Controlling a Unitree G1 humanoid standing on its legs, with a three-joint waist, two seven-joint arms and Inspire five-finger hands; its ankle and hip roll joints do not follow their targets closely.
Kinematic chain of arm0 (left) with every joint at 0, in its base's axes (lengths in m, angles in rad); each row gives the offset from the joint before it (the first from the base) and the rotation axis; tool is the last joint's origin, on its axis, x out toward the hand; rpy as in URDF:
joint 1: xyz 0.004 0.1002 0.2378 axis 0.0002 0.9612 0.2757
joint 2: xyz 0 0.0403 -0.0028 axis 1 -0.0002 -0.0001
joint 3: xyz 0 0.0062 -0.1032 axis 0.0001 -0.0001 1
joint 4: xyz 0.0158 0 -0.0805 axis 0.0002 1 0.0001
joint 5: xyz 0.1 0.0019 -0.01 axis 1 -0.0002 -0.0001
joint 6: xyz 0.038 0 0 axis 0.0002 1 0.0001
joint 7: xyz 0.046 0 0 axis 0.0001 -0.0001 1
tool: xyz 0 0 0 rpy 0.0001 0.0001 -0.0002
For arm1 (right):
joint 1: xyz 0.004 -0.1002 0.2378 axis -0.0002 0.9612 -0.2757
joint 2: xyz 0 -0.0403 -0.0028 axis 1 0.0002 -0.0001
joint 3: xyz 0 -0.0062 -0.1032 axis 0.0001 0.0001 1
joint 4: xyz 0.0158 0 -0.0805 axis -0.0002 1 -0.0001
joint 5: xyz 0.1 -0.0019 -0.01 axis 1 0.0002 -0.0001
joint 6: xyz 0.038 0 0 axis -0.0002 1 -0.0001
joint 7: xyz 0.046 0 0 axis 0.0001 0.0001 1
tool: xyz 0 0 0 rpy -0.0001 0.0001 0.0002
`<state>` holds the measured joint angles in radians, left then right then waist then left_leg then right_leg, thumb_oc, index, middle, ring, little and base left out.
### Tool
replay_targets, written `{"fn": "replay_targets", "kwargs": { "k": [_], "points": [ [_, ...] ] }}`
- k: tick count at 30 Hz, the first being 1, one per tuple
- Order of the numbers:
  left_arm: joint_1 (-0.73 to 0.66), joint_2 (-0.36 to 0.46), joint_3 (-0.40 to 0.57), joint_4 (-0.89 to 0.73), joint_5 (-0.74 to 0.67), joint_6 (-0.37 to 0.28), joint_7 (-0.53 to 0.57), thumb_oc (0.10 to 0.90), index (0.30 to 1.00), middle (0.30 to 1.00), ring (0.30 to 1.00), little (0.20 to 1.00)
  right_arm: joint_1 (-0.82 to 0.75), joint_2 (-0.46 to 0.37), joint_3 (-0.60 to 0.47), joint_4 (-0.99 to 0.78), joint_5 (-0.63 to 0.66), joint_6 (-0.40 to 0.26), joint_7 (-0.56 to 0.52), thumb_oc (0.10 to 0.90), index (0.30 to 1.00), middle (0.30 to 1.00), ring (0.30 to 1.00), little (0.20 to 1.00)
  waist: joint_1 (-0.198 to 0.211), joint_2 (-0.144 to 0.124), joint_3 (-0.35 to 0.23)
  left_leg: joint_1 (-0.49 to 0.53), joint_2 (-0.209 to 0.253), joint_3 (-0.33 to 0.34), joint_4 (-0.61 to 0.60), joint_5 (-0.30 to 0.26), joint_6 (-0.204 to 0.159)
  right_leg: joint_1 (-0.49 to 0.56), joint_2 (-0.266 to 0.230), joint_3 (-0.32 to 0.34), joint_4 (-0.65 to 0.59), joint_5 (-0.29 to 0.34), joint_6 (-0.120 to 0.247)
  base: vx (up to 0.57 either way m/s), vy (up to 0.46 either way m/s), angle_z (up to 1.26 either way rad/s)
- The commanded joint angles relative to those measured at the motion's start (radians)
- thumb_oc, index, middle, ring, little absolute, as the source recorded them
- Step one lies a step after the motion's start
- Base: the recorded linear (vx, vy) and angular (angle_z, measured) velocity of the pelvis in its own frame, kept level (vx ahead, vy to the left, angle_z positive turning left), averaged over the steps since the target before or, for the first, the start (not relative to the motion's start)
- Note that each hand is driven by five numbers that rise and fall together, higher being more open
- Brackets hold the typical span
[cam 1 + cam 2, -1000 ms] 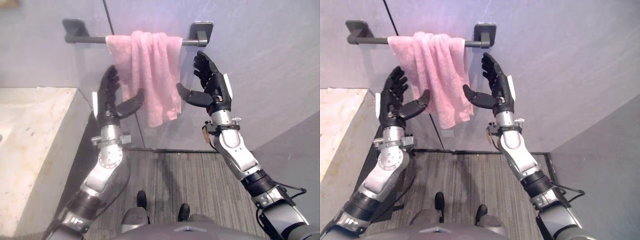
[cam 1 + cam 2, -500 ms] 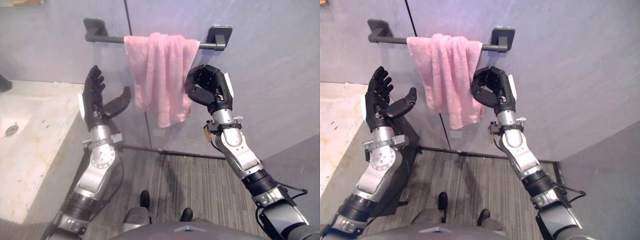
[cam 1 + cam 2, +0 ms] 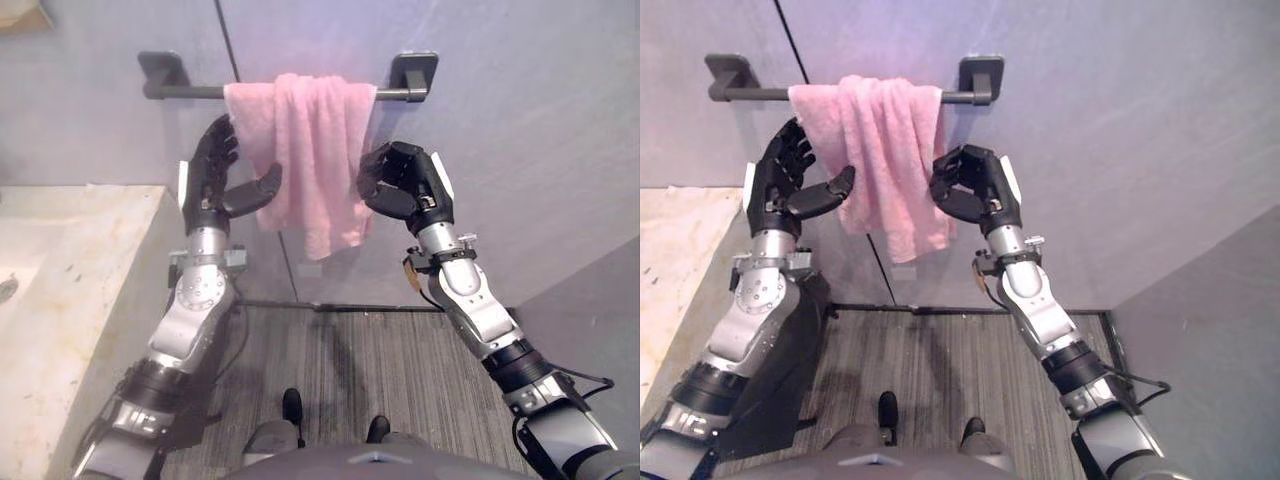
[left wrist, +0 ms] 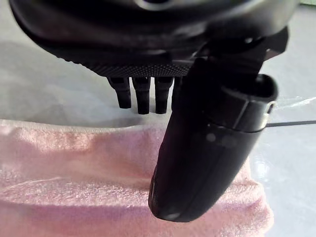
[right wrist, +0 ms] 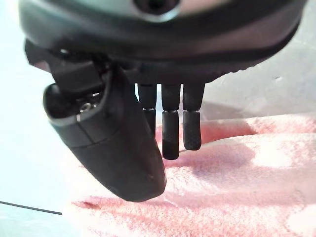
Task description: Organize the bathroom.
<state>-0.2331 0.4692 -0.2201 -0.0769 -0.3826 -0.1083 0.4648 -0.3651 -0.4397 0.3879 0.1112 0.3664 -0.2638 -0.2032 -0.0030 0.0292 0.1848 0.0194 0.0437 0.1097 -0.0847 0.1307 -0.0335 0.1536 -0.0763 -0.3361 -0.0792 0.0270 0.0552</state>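
A pink towel (image 3: 310, 150) hangs bunched over a dark wall bar (image 3: 190, 91), near the bar's right bracket. My left hand (image 3: 212, 180) is raised at the towel's left edge and is open: its fingers are straight along the wall and its thumb lies across the front of the cloth (image 4: 98, 187). On the towel's right edge is my right hand (image 3: 405, 185), with its fingers curled in. In the right wrist view those fingertips (image 5: 171, 148) hang just in front of the towel (image 5: 256, 187), and no cloth shows between them and the thumb.
A pale stone counter (image 3: 60, 300) runs along the left, its dark side panel (image 3: 790, 370) facing the floor. Grey striped flooring (image 3: 350, 370) lies below the towel. The grey wall (image 3: 520, 120) closes in behind and to the right.
The camera has shifted. My right hand closed from open to curled at the towel's right edge. My left hand moved right, and its thumb now lies on the towel's left edge.
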Motion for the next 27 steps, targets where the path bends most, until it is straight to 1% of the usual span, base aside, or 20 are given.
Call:
{"fn": "replay_targets", "kwargs": {
  "k": [1,2,3,4,8,13,18,21,22,24,26,27],
  "points": [
    [-0.156,0.067,-0.004,0.076,-0.004,-0.047,-0.065,0.745,0.818,0.818,0.818,0.818,-0.059,0.0,-0.002,-0.046,-0.012,-0.09,0.028,0.4,0.3,0.3,0.3,0.3,-0.014,-0.01,-0.121,0.065,-0.046,0.071,-0.003,-0.107,0.024,-0.034,0.014,0.007,0.11,-0.106,0.047,0.07,0.04,-0.03],
    [-0.158,0.075,0.004,0.072,-0.005,-0.043,-0.071,0.604,0.606,0.606,0.606,0.606,-0.051,-0.001,-0.001,-0.049,-0.014,-0.09,0.033,0.4,0.3,0.3,0.3,0.3,-0.017,-0.008,-0.121,0.067,-0.048,0.072,-0.003,-0.109,0.025,-0.036,0.013,0.009,0.113,-0.107,0.048,0.04,0.025,-0.04],
    [-0.157,0.076,0.004,0.072,-0.005,-0.042,-0.071,0.585,0.578,0.578,0.578,0.578,-0.051,-0.001,-0.001,-0.05,-0.014,-0.089,0.033,0.4,0.3,0.3,0.3,0.3,-0.017,-0.008,-0.121,0.067,-0.048,0.073,-0.003,-0.109,0.025,-0.036,0.013,0.01,0.114,-0.108,0.048,0.06,0.028,-0.05],
    [-0.158,0.087,0.014,0.068,0.003,-0.036,-0.066,0.4,0.3,0.3,0.3,0.3,-0.045,-0.002,0.001,-0.05,-0.014,-0.091,0.038,0.4,0.3,0.3,0.3,0.3,-0.018,-0.006,-0.121,0.071,-0.05,0.075,-0.003,-0.112,0.027,-0.037,0.012,0.011,0.116,-0.109,0.049,0.06,0.027,-0.05],
    [-0.153,0.105,0.031,0.075,0.045,-0.029,-0.045,0.4,0.3,0.3,0.3,0.3,-0.035,0.003,0.004,-0.058,-0.013,-0.091,0.042,0.4,0.3,0.3,0.3,0.3,-0.022,-0.002,-0.121,0.079,-0.054,0.08,-0.003,-0.118,0.032,-0.043,0.01,0.014,0.129,-0.114,0.052,0.06,0.022,-0.08],
    [-0.118,0.115,0.058,0.071,0.028,-0.019,-0.069,0.4,0.3,0.3,0.3,0.3,-0.007,0.006,-0.006,-0.063,-0.013,-0.098,0.037,0.4,0.3,0.3,0.3,0.3,-0.021,0.0,-0.119,0.087,-0.058,0.087,-0.003,-0.126,0.039,-0.05,0.006,0.016,0.151,-0.116,0.057,0.04,0.018,-0.04],
    [-0.095,0.116,0.08,0.081,0.021,-0.032,-0.045,0.4,0.3,0.3,0.3,0.3,0.015,0.006,-0.021,-0.058,-0.011,-0.108,0.039,0.4,0.3,0.3,0.3,0.3,-0.021,0.0,-0.118,0.09,-0.06,0.09,-0.003,-0.129,0.043,-0.055,0.004,0.017,0.162,-0.115,0.06,0.02,0.008,-0.03],
    [-0.077,0.103,0.098,0.097,0.005,-0.062,0.012,0.4,0.3,0.3,0.3,0.3,0.027,0.013,-0.026,-0.048,-0.009,-0.117,0.016,0.4,0.3,0.3,0.3,0.3,-0.019,-0.001,-0.118,0.092,-0.061,0.09,-0.003,-0.131,0.045,-0.059,0.002,0.014,0.17,-0.115,0.062,0.0,0.0,0.0],
    [-0.053,0.081,0.116,0.101,-0.021,-0.085,0.067,0.4,0.3,0.3,0.3,0.3,0.04,0.023,-0.035,-0.045,-0.003,-0.114,-0.007,0.4,0.3,0.3,0.3,0.3,-0.017,-0.003,-0.116,0.093,-0.062,0.089,-0.003,-0.132,0.046,-0.059,0.002,0.013,0.172,-0.116,0.062,0.0,0.0,0.0],
    [-0.04,0.063,0.125,0.102,-0.024,-0.099,0.092,0.4,0.3,0.3,0.3,0.3,0.049,0.031,-0.038,-0.045,-0.002,-0.118,-0.022,0.4,0.3,0.3,0.3,0.3,-0.016,-0.004,-0.115,0.093,-0.063,0.089,-0.003,-0.133,0.047,-0.06,0.001,0.013,0.175,-0.115,0.062,0.0,0.001,-0.02],
    [0.0,0.002,0.14,0.101,-0.012,-0.136,0.169,0.4,0.3,0.3,0.3,0.3,0.076,0.064,-0.049,-0.046,-0.003,-0.131,-0.077,0.4,0.3,0.3,0.3,0.3,-0.015,-0.009,-0.11,0.095,-0.064,0.088,-0.003,-0.135,0.05,-0.063,0.0,0.012,0.181,-0.115,0.062,0.01,0.004,-0.04],
    [0.005,-0.004,0.141,0.1,-0.009,-0.139,0.175,0.4,0.3,0.3,0.3,0.3,0.079,0.067,-0.051,-0.047,-0.004,-0.134,-0.083,0.4,0.3,0.3,0.3,0.3,-0.015,-0.009,-0.11,0.096,-0.064,0.088,-0.003,-0.136,0.051,-0.063,0.0,0.013,0.182,-0.115,0.062,0.01,0.002,-0.04]
  ]
}}
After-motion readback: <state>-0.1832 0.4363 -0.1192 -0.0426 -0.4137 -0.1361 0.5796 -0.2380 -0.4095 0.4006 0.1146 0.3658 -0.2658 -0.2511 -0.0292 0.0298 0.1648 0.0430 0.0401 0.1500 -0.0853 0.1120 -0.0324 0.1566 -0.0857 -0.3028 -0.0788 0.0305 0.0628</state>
